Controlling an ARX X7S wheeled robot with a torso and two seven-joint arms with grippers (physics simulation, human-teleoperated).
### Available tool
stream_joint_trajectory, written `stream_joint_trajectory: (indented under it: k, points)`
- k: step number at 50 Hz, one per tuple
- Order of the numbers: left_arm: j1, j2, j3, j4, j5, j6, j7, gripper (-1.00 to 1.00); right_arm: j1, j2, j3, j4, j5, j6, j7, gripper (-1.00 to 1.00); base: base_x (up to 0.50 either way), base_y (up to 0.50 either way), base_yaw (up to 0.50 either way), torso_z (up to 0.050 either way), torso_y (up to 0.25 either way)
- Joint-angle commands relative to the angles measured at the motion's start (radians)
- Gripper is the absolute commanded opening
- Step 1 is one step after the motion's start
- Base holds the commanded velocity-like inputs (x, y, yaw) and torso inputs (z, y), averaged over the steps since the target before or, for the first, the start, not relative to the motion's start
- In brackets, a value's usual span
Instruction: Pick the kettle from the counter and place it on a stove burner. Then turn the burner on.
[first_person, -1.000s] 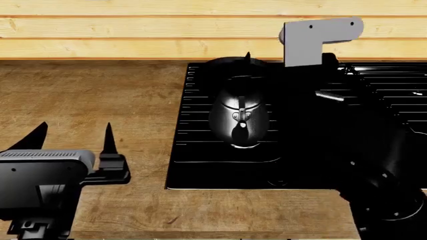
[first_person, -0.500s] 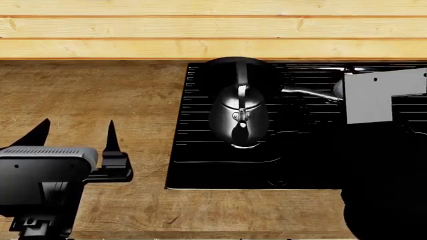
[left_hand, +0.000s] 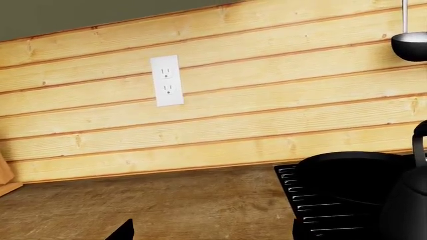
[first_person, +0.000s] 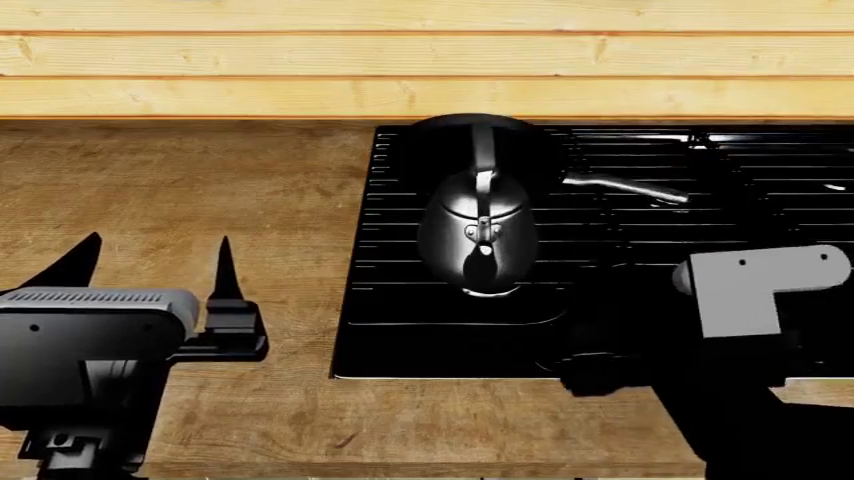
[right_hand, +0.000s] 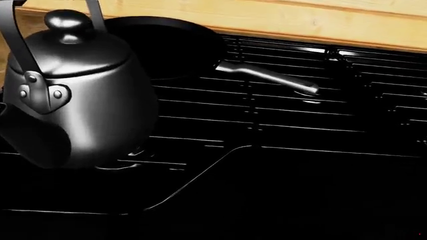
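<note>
The shiny dark-grey kettle (first_person: 481, 235) stands upright on the black grate bars (first_person: 400, 250) at the front left of the cooktop, spout toward me. It hides the stove burner under it. In the right wrist view the kettle (right_hand: 73, 95) is close by, with nothing holding it. My right gripper (first_person: 587, 372) hangs low over the cooktop's front edge, to the right of the kettle. It is black on black, so its jaws cannot be made out. My left gripper (first_person: 156, 250) is open and empty over the brown wood counter (first_person: 200, 170), left of the cooktop.
A black frying pan (first_person: 474, 130) sits on the grate behind the kettle, its silver handle (first_person: 625, 187) pointing right. The pale plank wall (first_person: 267, 60) closes the back. It carries an outlet (left_hand: 167, 80) and a hanging ladle (left_hand: 408, 45).
My right arm has swung from the back of the cooktop down toward its front edge, away from the kettle. The kettle stays put, and the left arm has barely moved.
</note>
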Motion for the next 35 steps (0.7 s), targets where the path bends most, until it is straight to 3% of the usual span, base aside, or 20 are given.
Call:
stream_joint_trajectory:
  k: [1, 35]
  points:
    - [-0.003, -0.001, 0.004, -0.003, -0.001, 0.002, -0.002, 1.00, -0.061, 0.011, 0.003, -0.005, -0.020, -0.001, -0.053, 1.00, 0.00, 0.00, 0.00, 0.000, 0.000]
    - [-0.013, -0.006, 0.017, -0.003, -0.007, 0.001, -0.012, 1.00, -0.185, 0.052, 0.017, -0.064, -0.040, -0.023, -0.165, 1.00, 0.00, 0.00, 0.00, 0.000, 0.000]
